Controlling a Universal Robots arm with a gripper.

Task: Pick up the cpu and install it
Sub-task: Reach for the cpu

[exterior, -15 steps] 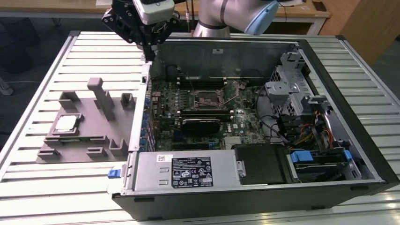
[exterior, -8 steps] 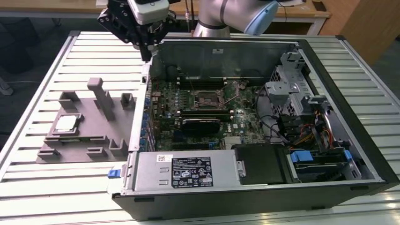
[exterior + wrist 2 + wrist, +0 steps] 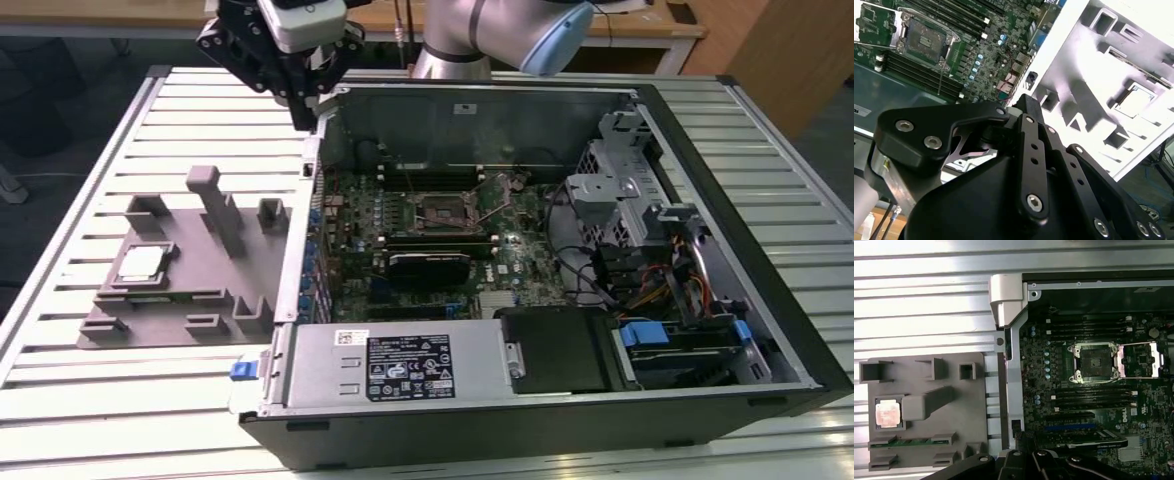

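Presently the gripper [image 3: 308,118] hangs above the rim of the case [image 3: 534,430], at 11 o'clock in the exterior view, its pincer pressed together on nothing. The cpu [image 3: 140,264] lies flat in 1 recess of the grey holder [image 3: 200,282], at 9 o'clock from the case, well apart from the gripper.

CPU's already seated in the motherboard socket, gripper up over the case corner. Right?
No. The socket is open and empty; the cpu lies in the grey fixture beside the case, as the first wrist view shows. The gripper is indeed over the case corner.
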